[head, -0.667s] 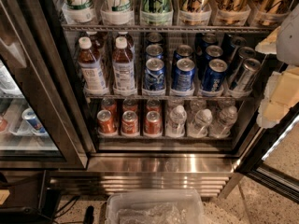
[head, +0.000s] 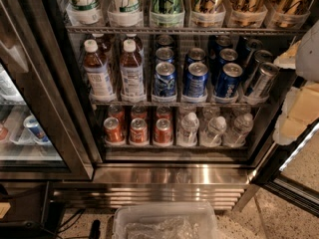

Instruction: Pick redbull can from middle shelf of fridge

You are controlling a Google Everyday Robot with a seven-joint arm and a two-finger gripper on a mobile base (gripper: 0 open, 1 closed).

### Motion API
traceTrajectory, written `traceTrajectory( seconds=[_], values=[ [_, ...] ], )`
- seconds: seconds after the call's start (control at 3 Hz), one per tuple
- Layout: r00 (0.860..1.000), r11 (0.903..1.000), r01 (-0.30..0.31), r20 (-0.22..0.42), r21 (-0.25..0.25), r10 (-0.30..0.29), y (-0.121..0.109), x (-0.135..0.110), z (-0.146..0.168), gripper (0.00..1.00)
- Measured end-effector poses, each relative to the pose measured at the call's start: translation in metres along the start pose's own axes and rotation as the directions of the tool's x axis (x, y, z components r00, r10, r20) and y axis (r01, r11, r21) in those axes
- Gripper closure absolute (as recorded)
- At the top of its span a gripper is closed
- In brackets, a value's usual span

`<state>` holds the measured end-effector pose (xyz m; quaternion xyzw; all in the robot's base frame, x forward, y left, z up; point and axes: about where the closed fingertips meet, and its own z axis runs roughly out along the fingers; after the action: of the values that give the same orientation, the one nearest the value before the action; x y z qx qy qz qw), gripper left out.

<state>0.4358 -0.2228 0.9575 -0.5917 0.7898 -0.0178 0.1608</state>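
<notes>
The fridge [head: 169,176] stands open in front of me, with a stainless-steel base. On its middle shelf [head: 174,103] the redbull can [head: 261,80], slim and silver with dark blue, stands at the far right, tilted a little, with another like it behind. Wider blue cans [head: 195,79] stand to its left, then brown bottles [head: 97,71]. My gripper [head: 299,114], white and cream, is at the right edge of the view, just right of the redbull can and slightly lower, outside the shelf.
Tall colourful cans [head: 167,4] fill the tier above. Red cans [head: 138,131] and clear bottles [head: 214,129] fill the tier below. A second glass-fronted cooler [head: 25,128] is on the left. A clear plastic bin [head: 164,223] sits on the floor. The open door edge [head: 284,168] is at the right.
The white part of my arm at the right edge sits slightly lower than before. The cans and shelves have not moved.
</notes>
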Motion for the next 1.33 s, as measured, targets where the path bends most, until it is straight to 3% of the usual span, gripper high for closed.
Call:
traceTrajectory(
  seconds=[0.33,0.67,1.0,1.33],
  values=[
    [0.998,0.9999,-0.015,0.068,-0.009,0.015,0.014,0.018,0.022,0.00],
    [0.990,0.9991,0.000,0.138,0.041,-0.006,0.025,0.031,0.037,0.00],
    [0.980,0.9890,0.017,0.194,0.147,-0.046,0.026,0.036,0.048,0.00],
    [0.976,0.9715,-0.019,0.216,0.236,-0.033,0.018,0.038,0.065,0.00]
  ],
)
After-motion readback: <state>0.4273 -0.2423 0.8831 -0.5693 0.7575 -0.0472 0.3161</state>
